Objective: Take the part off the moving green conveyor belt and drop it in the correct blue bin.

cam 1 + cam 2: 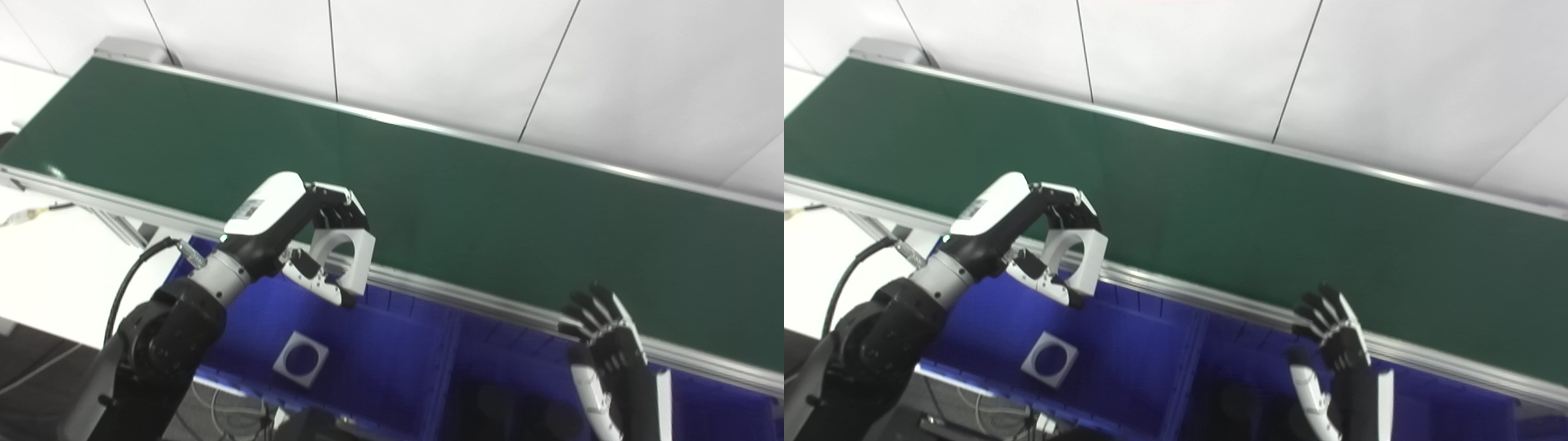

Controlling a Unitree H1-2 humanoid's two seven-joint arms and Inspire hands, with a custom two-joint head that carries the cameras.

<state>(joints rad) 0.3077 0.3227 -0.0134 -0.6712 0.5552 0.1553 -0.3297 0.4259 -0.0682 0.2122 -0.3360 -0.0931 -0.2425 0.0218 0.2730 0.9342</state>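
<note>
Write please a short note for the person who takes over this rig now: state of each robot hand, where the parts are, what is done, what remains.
Left robot hand: shut on a white square part with a round hole, held above the far edge of the left blue bin.
Right robot hand: open, holds nothing, waits by the belt's near rail.
Green belt: no part visible on it.
Done: part is off the belt; another like it lies flat in the left bin.
Left: release the held part into the bin.

Left hand (306,236) clasping white ringed part (344,257) above blue bin (392,343); right hand (603,343) splayed, empty
</note>
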